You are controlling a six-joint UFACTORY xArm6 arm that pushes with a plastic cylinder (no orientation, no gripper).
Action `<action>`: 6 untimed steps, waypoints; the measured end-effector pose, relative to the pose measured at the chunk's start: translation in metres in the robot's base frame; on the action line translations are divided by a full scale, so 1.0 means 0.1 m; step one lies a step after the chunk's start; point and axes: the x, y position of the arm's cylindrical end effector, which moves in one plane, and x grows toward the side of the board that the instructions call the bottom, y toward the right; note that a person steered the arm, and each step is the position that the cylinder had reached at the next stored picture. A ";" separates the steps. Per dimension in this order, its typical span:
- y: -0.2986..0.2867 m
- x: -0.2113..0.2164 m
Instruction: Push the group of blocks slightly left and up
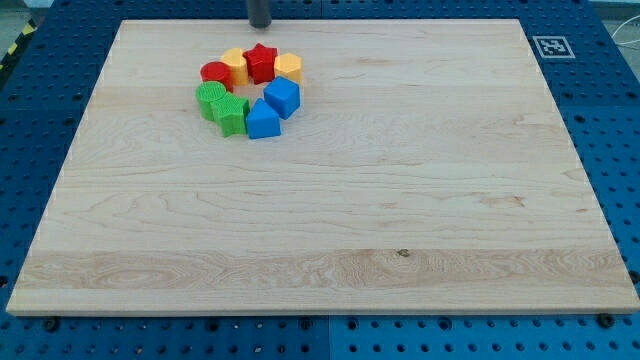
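Note:
A group of blocks sits in a ring at the upper left of the wooden board [400,200]. A red star block [262,62] is at the ring's top, between a yellow block [236,66] and another yellow block [289,68]. A red round block [215,73] is at the ring's left. Two green blocks [211,99] [233,115] lie below it. A blue triangular block [263,121] and a blue cube [283,97] close the ring's right side. My tip [260,23] stands at the board's top edge, just above the red star, apart from the blocks.
A black-and-white marker tag [551,46] sits at the board's top right corner. Blue perforated table [40,200] surrounds the board on all sides.

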 end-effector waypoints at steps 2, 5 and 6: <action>0.95 0.32; 0.63 1.22; 0.20 1.38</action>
